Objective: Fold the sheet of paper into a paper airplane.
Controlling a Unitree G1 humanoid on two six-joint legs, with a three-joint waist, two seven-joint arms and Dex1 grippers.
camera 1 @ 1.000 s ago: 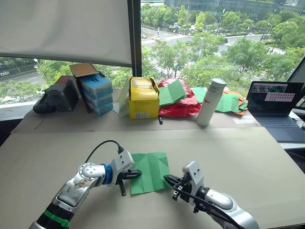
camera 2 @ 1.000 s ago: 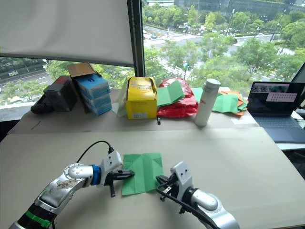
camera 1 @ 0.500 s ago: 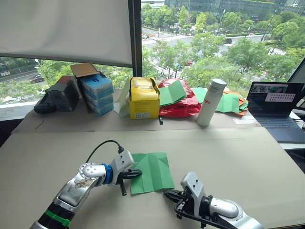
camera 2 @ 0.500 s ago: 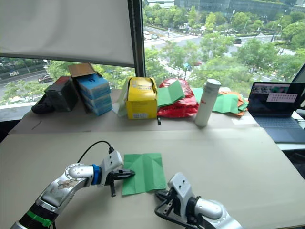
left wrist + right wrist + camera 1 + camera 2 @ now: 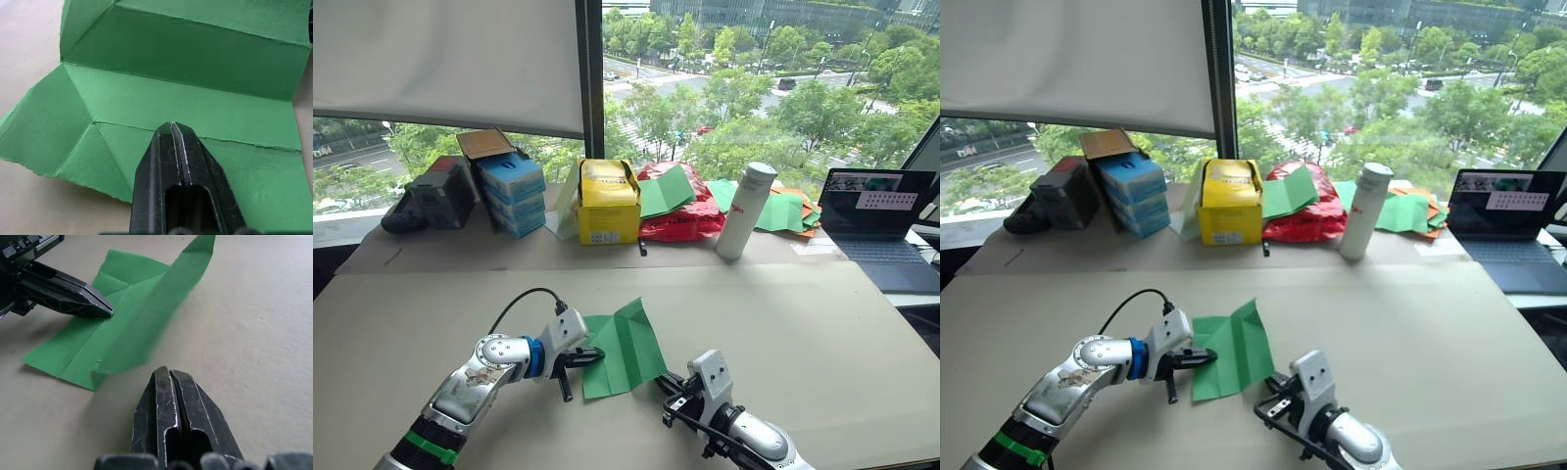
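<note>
Sheet of paper [image 5: 625, 350]: thin, creased, right flap raised.

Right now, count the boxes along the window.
At least 5: a black box at the left, three stacked blue boxes beside it, a yellow box in the middle. Others may be hidden.

Almost nothing could be read. The white bottle [image 5: 745, 210] carried a small red mark on its side, too small to make out. The yellow box [image 5: 609, 201] bore dark print on its top and a pale label low on its front, neither legible. The blue boxes [image 5: 512, 191] showed white patches with print too fine to read. The laptop [image 5: 879, 204] displayed a picture and a light panel on its screen, its lines of text not decipherable. The sheet of paper [image 5: 624, 347] bore no writing.
</note>
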